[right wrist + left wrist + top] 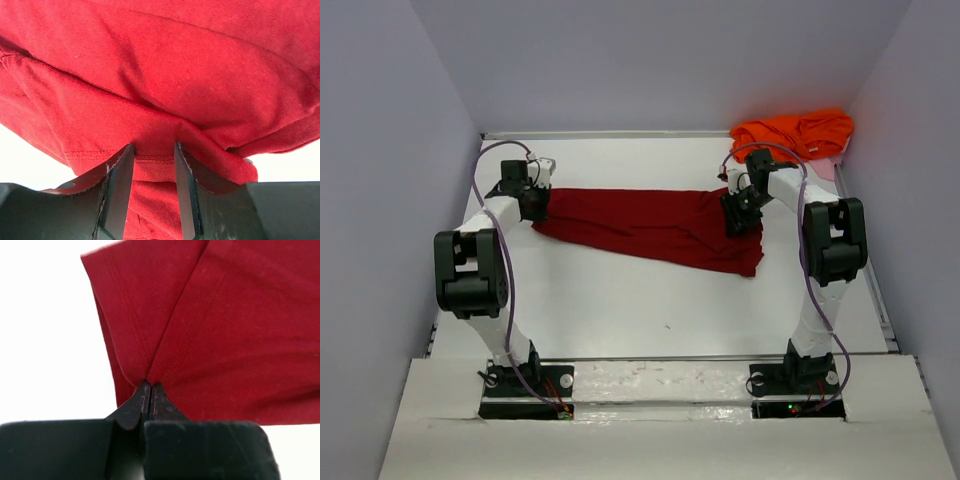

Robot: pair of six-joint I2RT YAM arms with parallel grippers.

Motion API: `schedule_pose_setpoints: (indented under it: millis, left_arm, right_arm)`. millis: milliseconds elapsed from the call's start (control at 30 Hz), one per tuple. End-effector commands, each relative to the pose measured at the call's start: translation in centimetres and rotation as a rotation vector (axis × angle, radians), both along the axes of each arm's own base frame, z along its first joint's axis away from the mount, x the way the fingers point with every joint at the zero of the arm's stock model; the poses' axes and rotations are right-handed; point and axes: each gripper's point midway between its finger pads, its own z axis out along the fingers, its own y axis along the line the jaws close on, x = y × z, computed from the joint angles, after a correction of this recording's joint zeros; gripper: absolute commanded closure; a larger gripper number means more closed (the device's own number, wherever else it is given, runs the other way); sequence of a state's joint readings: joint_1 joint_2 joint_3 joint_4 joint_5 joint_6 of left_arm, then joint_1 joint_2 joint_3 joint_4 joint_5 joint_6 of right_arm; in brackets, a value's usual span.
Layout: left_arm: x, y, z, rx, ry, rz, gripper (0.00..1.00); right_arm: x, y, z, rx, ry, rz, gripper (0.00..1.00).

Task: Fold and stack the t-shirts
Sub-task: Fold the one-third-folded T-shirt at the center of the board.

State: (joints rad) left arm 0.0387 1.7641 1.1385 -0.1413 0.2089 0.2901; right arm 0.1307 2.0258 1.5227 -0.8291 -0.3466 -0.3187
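Folding is hardly begun: dark crimson cloth t-shirt (650,225) is pinched by the closed left tool (148,389) and straddled by the half-open right tool (154,152); bright orange cloth t-shirt (792,133) is left crumpled upper right.

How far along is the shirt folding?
Done: nothing stacked. In hand: the dark red cloth t-shirt lies stretched out, left gripper shut on one end, right gripper open around a fold at the other. Left: folding it, then the crumpled orange t-shirt in the far corner.
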Motion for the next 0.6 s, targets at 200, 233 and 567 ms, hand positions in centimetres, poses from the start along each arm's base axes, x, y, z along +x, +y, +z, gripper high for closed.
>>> schedule_pose_setpoints:
  millis: [200,233,567]
  left_arm:
    - [-3.1,-0.7,3.7,-0.004,0.009,-0.050,1.00]
    - [-3.7,-0.6,3.0,-0.003,0.036,-0.047,1.00]
    - [-3.9,-1.0,1.6,-0.021,0.079,-0.058,0.52]
  right_arm:
    - [0.5,-0.2,1.0,-0.011,-0.043,0.003,0.57]
    - [0.5,-0.2,1.0,-0.011,-0.043,0.003,0.57]
    - [0.6,-0.1,1.3,-0.007,-0.050,0.003,0.56]
